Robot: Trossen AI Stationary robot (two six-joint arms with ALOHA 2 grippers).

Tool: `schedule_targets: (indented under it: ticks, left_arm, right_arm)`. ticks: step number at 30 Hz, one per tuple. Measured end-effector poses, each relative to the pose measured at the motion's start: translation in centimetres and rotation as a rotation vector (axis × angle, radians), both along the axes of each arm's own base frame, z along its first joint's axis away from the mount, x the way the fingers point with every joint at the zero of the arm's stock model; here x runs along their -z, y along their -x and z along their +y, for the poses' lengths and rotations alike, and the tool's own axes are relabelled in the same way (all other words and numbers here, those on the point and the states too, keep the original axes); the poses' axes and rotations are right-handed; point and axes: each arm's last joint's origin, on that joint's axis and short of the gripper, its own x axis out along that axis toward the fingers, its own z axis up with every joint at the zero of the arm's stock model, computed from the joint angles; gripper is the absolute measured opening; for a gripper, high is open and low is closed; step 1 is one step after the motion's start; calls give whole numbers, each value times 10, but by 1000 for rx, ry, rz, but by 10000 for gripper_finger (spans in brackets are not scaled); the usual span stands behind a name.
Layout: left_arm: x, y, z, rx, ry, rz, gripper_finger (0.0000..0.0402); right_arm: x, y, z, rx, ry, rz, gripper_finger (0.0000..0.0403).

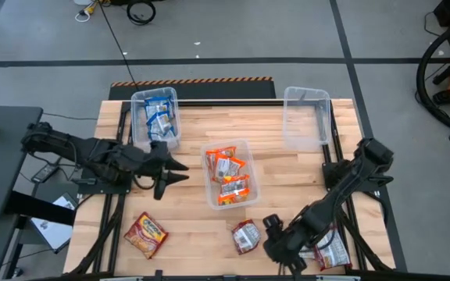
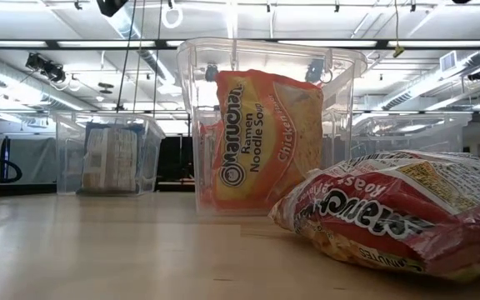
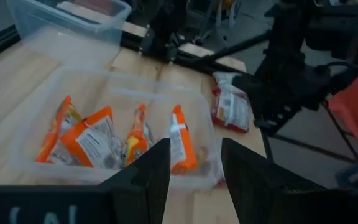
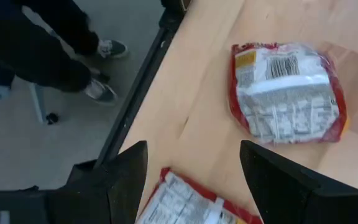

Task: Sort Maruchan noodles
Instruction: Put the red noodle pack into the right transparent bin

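- Hovering over the table's (image 1: pixel 287 168) near edge, the right gripper (image 1: pixel 274 244) spreads its jaws between two dark red packets (image 1: pixel 245 236), one partly under the arm.
- Left gripper (image 1: pixel 174 172), jaws apart, faces the central bin (image 1: pixel 207 152) of orange packets (image 1: pixel 229 165).
- Blue packets (image 1: pixel 157 117) fill the far-left bin (image 1: pixel 137 99); another dark red packet (image 1: pixel 146 234) lies near-left.

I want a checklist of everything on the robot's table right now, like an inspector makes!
Surface: wooden table, bare between items.
Job's things: blue packets in the left bin; orange packets in the middle bin; right bin empty; four red packets loose along the near edge.
Clutter: nothing seen.
Grippers: left gripper open beside the middle bin; right gripper open, between two red packets.
Cables: cord on the floor.
Surroundings: a person's shoes beside the table.
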Motion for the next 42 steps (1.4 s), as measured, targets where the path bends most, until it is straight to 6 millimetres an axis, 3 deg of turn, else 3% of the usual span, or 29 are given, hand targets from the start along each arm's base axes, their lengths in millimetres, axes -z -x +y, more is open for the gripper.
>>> schedule_targets:
  ticks: [8,12,18,23,34,42]
  left_arm:
    - [4,8,-15,-18,-52,26,149]
    - [3,10,-20,-82,-63,3,149]
    - [-2,10,-21,-170,-74,-60,149]
    - [-2,2,-23,-230,-75,-89,149]
    - [16,-21,-35,-259,-22,-36,149]
    - [26,-37,-44,-265,8,-45,149]
  right_arm:
    - [27,-6,4,-173,175,169,261]
    - [43,-6,-7,-309,131,250,260]
    - [51,-25,-31,-318,74,226,252]
    - [67,-30,-44,-354,-40,230,245]
    - [98,-10,-53,-373,-119,349,243]
    - [95,-11,-53,-372,-114,348,242]
